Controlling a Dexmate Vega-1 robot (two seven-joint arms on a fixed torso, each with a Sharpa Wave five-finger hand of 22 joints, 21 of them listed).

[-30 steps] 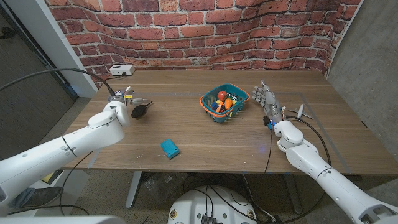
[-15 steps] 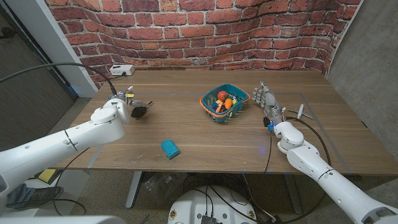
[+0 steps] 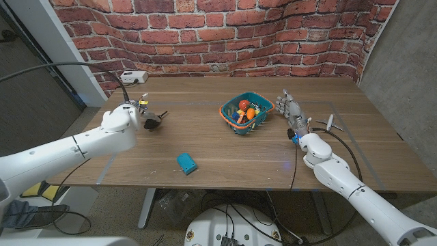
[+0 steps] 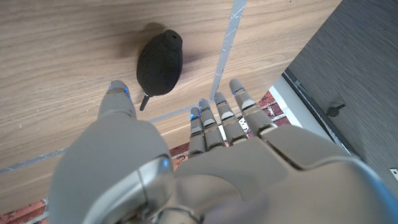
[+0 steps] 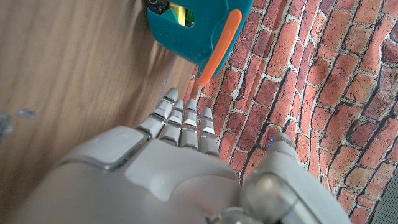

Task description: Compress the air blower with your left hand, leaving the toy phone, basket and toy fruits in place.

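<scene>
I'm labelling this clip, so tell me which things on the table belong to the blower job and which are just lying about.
Part of the job:
- air blower, black, lying on the table
- left hand, open just short of it

Just lying about:
- basket with toy fruits
- toy phone
- right hand, open and idle beside the basket
- white box at the far edge
</scene>
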